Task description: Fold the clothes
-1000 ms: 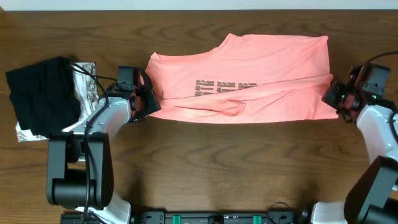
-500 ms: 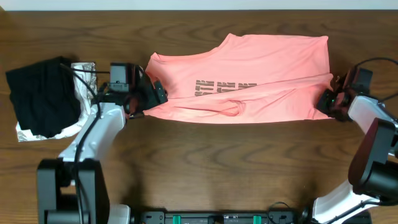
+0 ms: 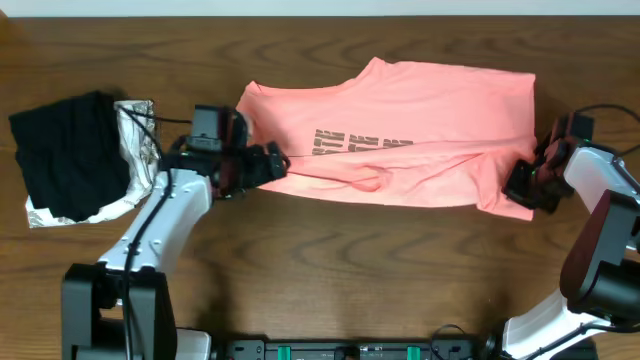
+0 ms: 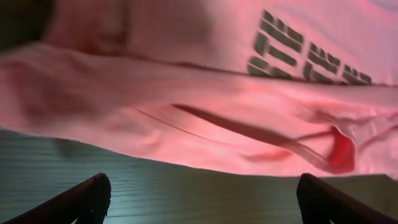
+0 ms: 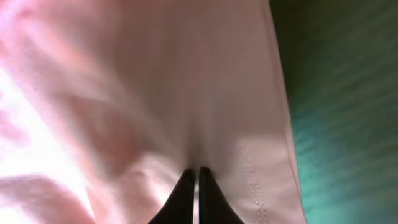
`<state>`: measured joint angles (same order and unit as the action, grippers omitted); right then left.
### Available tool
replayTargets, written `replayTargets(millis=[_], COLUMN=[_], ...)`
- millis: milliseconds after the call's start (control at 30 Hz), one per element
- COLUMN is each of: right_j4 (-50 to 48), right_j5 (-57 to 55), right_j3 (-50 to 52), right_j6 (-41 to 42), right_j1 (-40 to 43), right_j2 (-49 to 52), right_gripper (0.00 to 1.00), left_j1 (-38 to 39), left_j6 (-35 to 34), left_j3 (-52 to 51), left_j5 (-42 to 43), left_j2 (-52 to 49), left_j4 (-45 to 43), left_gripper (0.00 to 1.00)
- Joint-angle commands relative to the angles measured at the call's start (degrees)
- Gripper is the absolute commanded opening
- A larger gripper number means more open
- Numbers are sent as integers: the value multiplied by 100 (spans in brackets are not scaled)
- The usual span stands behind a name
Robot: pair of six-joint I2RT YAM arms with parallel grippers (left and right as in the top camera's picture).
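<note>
Right gripper (image 5: 196,169) pinched shut on shirt (image 3: 400,120) hem; left gripper (image 4: 202,182) wide open, empty — a one-sided pull could skew the fold, thin fabric slipping free.

This is looking like a robotics lab bench rather than a home: the left arm (image 3: 160,215) and the right arm (image 3: 598,185) are standing at the near edge of a wood-grain table (image 3: 330,270), beside a black equipment rail (image 3: 400,351), with a pink T-shirt (image 3: 420,110) lying between them.
</note>
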<state>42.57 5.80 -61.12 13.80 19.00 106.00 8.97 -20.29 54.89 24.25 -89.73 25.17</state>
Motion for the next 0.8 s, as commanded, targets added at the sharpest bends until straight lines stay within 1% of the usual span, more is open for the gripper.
replayTargets(millis=[0,100,200,267,367,533,767], right_j4=[197,181,190,251,374,361,291], right_j5=[-448,-455,-584,-896,-1475,-1392,-1156], right_j3=[382,382,382,382,382,382,380], right_j6=[28,28,33,66,334,332,328], right_j1=[17,17,46,114,332,704,802], right_j2=[407,407,407,407,407,407,407], right_gripper=[7,8,9,9,9,9,10], left_j1=[334,778,1176,1392,1622,1672,1665], left_j6=[291,492,527,525,522,520,522], left_j3=[57,57,57,57,57,57,57], left_j5=[87,-94,-437,-553,-802,-1351,-1451], left_j2=[26,24,24,24,20,-11,-11], left_j4=[17,2,-33,-105,-243,-323,-341], left_gripper=[96,96,95,91,90,90,90])
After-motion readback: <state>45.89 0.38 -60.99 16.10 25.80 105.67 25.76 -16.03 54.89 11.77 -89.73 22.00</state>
